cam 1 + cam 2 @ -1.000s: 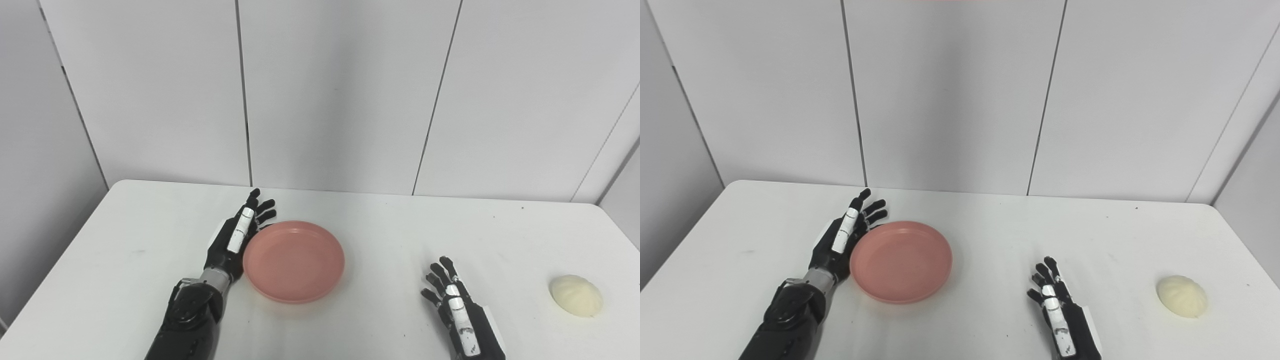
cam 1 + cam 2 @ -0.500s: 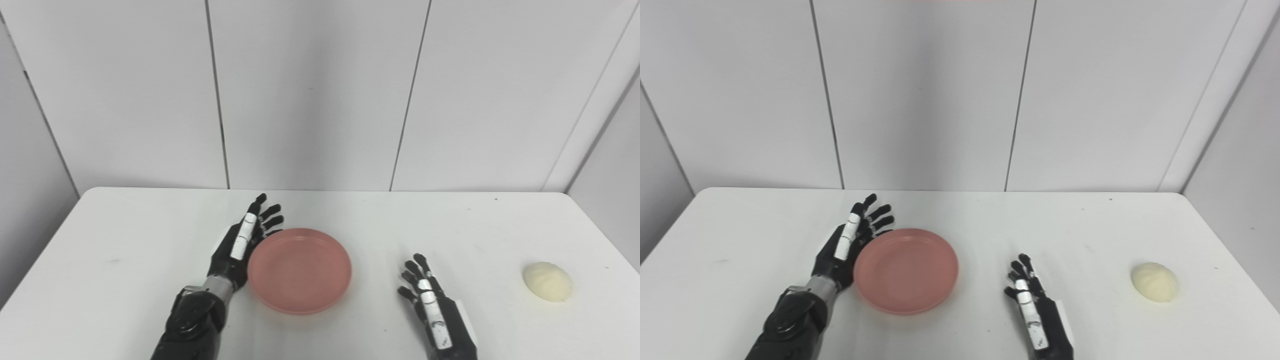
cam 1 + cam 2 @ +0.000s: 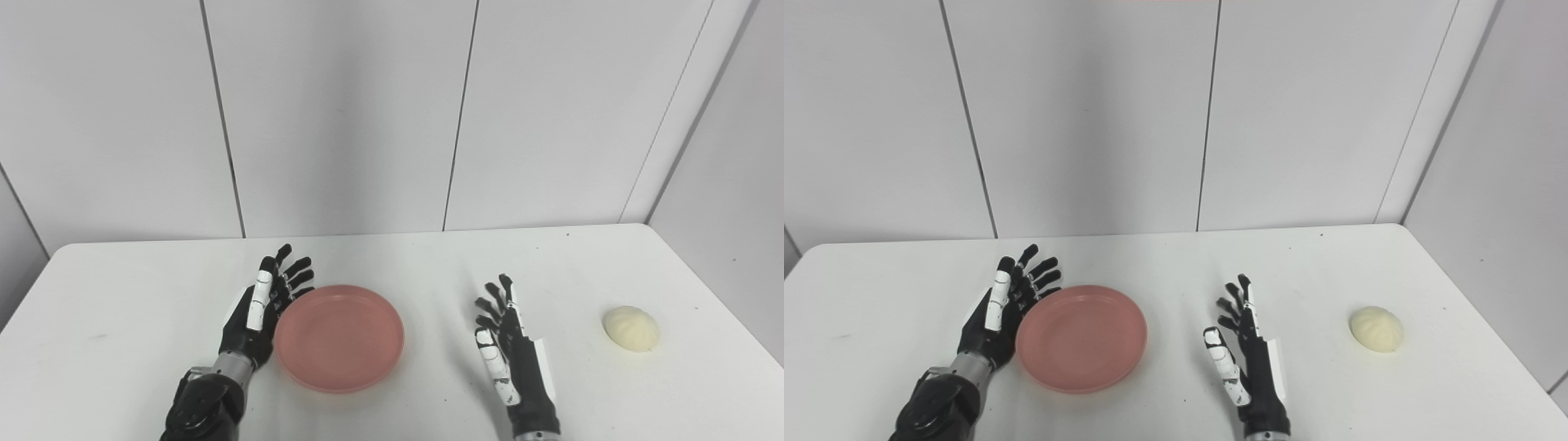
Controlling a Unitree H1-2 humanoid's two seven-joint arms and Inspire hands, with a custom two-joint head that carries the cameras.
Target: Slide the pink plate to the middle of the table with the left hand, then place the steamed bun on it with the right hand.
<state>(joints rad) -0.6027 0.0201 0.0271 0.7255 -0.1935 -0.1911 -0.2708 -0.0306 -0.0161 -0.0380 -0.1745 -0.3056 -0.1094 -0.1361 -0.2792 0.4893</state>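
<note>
Table [image 3: 153,294] fills the lower half of the frame, white, with faint specks. Pink plate [image 3: 339,335] sits low, a bit left of centre, empty. Left hand [image 3: 262,309] is open, fingers spread and pointing up-frame, edge-on against the plate's left rim, touching or just beside it. Right hand [image 3: 505,343] is open too, holding nothing, lower right of centre, apart from the plate. Steamed bun [image 3: 631,328] lies at far right, well apart from both hands.

Plate looks about mid-table, so you're likely switching to the bun step. Pull your left hand straight away from the rim so it doesn't drag the plate. Send your right hand rightward with fingers wide, come down over the bun and close gently; it probably squashes easily.
</note>
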